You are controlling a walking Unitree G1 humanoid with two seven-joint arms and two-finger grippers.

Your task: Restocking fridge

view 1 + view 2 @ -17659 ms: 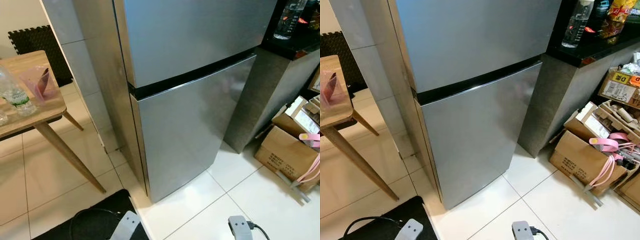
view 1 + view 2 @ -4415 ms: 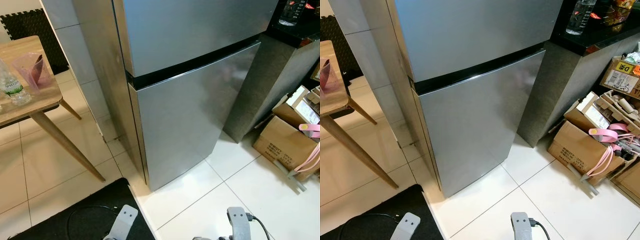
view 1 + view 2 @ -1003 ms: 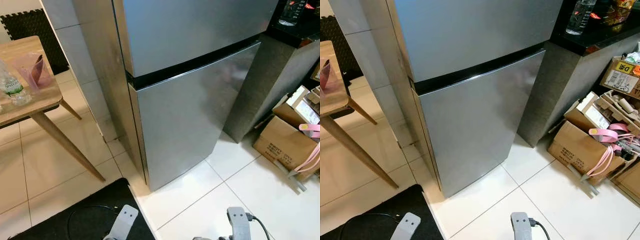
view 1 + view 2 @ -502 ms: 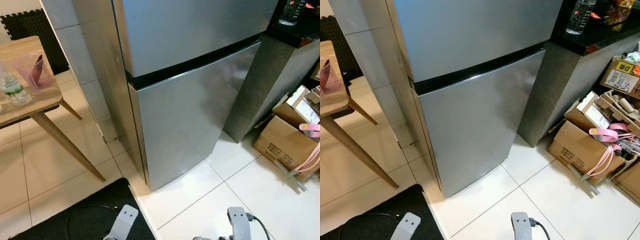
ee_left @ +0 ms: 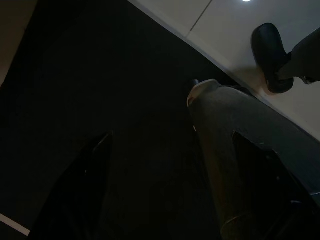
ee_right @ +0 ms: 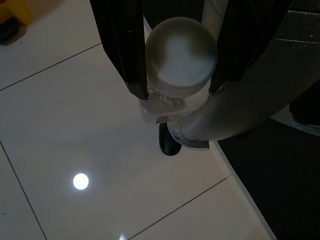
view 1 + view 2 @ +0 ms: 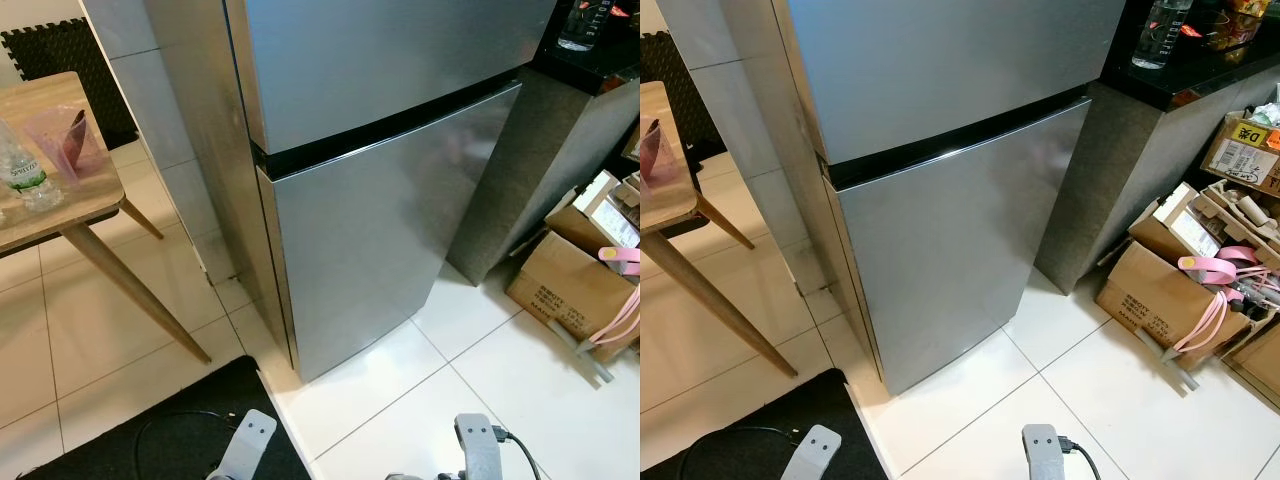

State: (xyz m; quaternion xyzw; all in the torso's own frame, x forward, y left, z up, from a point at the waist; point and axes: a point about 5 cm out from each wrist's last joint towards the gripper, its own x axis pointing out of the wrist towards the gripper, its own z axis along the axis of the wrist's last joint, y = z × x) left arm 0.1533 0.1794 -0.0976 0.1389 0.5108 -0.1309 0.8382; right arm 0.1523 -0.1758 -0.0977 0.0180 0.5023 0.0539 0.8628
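Fridge (image 7: 370,190) both doors shut, straight ahead on white tile floor (image 7: 1120,400) | wooden surface (image 7: 60,200) to its left, cardboard boxes (image 7: 1160,300) right | right gripper (image 6: 172,90) jaws clamp a pale-capped bottle (image 6: 180,55) | left gripper (image 5: 170,185) dark, jaws apart.

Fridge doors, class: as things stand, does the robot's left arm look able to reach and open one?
Probably yes. Both doors of the fridge are shut with bare floor in front, and the left gripper hangs open, holding nothing. The right gripper holds a bottle.
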